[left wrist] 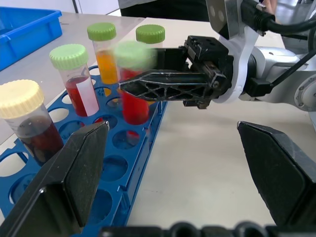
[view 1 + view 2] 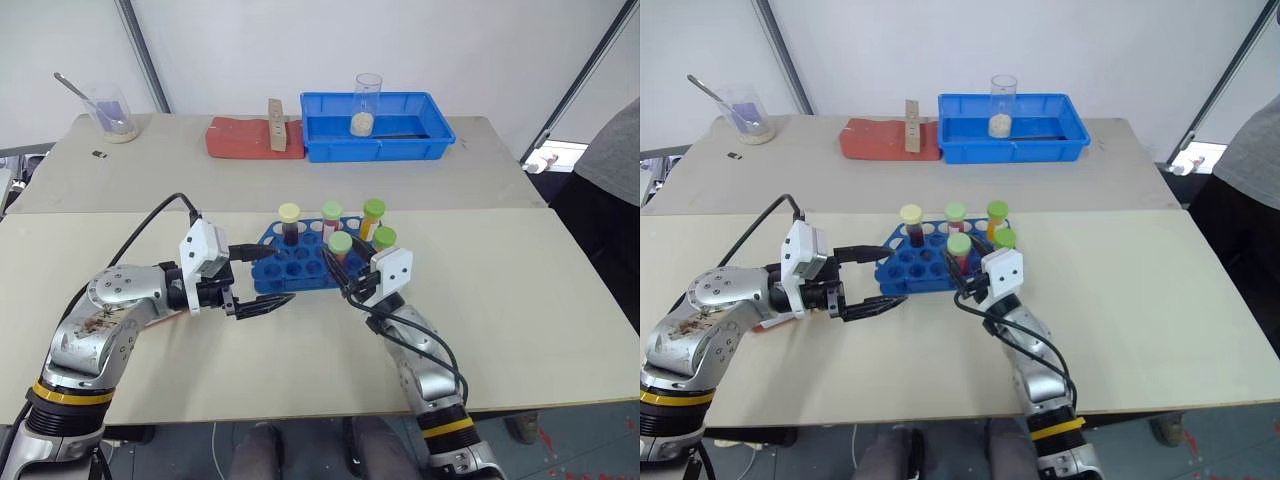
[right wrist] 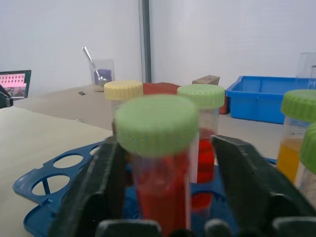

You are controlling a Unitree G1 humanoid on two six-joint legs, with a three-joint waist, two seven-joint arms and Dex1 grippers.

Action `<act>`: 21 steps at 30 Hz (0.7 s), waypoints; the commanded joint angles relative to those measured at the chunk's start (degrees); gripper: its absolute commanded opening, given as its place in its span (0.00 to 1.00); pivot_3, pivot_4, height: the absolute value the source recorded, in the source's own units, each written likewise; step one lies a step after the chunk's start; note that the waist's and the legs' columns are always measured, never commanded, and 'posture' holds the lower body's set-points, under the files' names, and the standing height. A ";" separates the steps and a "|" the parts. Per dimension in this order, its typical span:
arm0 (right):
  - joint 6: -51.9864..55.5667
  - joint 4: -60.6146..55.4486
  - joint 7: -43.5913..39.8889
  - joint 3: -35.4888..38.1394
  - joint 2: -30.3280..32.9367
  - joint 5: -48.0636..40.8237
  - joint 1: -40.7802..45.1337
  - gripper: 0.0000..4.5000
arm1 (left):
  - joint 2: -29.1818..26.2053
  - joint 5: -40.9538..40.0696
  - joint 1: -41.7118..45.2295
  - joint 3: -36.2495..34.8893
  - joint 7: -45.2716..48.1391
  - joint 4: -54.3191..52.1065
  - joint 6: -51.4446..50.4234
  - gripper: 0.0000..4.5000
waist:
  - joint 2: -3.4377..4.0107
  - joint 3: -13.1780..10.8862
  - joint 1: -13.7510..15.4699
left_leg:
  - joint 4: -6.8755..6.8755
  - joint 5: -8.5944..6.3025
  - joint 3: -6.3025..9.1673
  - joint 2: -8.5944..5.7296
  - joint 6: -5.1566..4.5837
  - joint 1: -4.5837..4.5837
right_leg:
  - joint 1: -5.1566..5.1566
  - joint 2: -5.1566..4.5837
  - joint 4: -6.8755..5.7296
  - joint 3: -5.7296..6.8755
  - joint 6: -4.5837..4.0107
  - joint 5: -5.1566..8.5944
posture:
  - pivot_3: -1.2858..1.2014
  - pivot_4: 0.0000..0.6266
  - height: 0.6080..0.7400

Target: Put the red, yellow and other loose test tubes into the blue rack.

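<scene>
The blue rack lies mid-table with several capped tubes standing in it. A dark red-brown tube with a cream cap is at the back left. Beside it stands a red tube with a white label, then a yellow-orange tube. A red green-capped tube stands at the rack's near right side. My right gripper is open around this tube, one finger on each side with gaps. My left gripper is open and empty at the rack's left end.
At the back stand a large blue tray holding a clear cup, a red pad with a wooden block, and a beaker with a spoon. A person is at the right edge.
</scene>
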State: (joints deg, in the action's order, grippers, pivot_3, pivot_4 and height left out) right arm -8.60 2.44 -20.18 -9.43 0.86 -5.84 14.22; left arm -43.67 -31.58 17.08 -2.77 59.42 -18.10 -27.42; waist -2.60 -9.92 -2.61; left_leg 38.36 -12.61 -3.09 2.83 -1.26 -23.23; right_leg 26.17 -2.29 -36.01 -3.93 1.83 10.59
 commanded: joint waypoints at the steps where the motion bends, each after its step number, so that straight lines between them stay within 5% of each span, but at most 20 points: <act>1: 3.73 -6.37 -3.54 -0.39 3.62 -1.23 -2.15 0.89 | -4.41 1.21 0.43 -0.81 0.26 -1.90 -2.61 1.00 | 0.00 0.00 0.01 | 0.00 0.00 0.00 0.00 0.00 0.00 | 0.00 0.00 0.00 0.00 0.00 0.00 | 0.52 0.24 1.00; 13: 28.49 -29.94 -25.98 1.73 30.91 -15.23 -3.31 0.89 | -31.53 15.32 0.02 3.54 10.47 7.53 -3.56 1.00 | 0.01 -0.03 0.10 | -0.15 0.00 -0.09 0.02 0.00 0.15 | 0.04 0.00 -0.06 0.02 -0.51 0.42 | 0.52 0.24 1.00; 21: 40.82 -37.46 -35.45 1.34 39.87 -26.60 1.98 0.89 | -29.15 23.53 5.67 11.40 11.16 15.47 -2.70 1.00 | -0.02 -0.07 0.82 | -0.21 0.00 -0.12 0.03 0.00 0.08 | 0.08 0.03 -0.04 0.04 -0.55 0.46 | 0.52 0.24 1.00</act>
State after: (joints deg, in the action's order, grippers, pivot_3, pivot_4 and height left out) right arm 30.26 -31.81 -53.93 -8.66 39.70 -29.25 15.36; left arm -72.85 -9.95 21.50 8.17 70.36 -3.45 -31.00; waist -2.62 -9.98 -1.79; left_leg 38.16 -12.62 -3.22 2.84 -1.26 -23.16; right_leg 26.25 -2.27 -36.04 -3.90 1.30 11.06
